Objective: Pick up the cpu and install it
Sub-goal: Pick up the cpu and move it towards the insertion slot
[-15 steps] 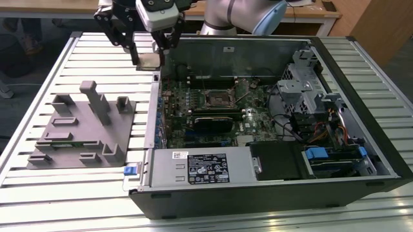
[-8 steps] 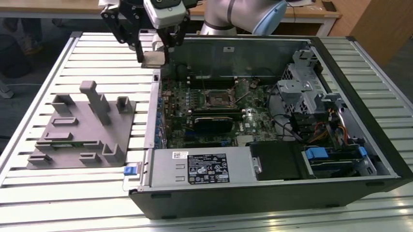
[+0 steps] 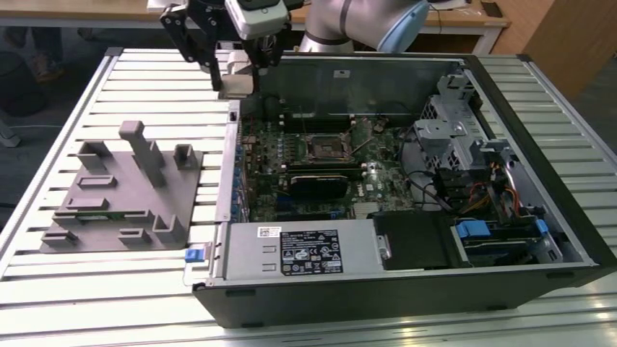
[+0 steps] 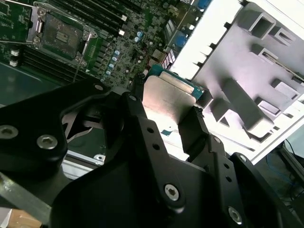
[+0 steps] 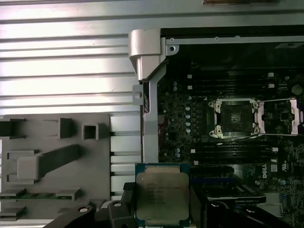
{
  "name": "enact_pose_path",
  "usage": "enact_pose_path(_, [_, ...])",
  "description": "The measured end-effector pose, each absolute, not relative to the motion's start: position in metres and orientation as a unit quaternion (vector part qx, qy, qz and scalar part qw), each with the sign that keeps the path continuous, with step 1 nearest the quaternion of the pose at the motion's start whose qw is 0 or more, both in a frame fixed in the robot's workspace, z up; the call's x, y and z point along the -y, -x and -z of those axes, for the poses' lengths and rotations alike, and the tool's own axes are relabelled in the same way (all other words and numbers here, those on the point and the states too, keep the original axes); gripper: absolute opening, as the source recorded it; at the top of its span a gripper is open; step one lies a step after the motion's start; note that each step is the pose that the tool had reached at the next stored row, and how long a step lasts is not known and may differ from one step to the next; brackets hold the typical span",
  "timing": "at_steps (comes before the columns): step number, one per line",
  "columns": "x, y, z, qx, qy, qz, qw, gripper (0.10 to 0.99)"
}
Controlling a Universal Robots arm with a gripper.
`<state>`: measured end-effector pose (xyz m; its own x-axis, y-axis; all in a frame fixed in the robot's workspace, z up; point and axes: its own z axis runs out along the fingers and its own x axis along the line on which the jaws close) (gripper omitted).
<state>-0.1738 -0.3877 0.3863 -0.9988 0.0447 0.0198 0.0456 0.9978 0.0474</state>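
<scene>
Holds the cpu [image 5: 162, 192] clenched in the gripper [image 3: 236, 79] — hovers upper left of the exterior view, over the computer case [image 3: 386, 298] edge.

one cpu [image 5: 162, 197], one gripper [image 3: 236, 76], one grey tray [image 3: 106, 210], one computer case [image 3: 405, 293], one motherboard socket [image 5: 236, 117], one slatted table [image 3: 144, 307].

A slatted metal table [image 3: 135, 79] carries a grey tray [image 3: 115, 210] on the exterior view's left and an open computer case [image 3: 405, 296] just beside it.
</scene>
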Motion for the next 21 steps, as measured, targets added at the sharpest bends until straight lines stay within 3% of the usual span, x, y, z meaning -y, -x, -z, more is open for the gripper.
enact_pose_path(21, [0.372, 0.143, -0.386, 0.999, 0.023, 0.024, 0.009, 0.541])
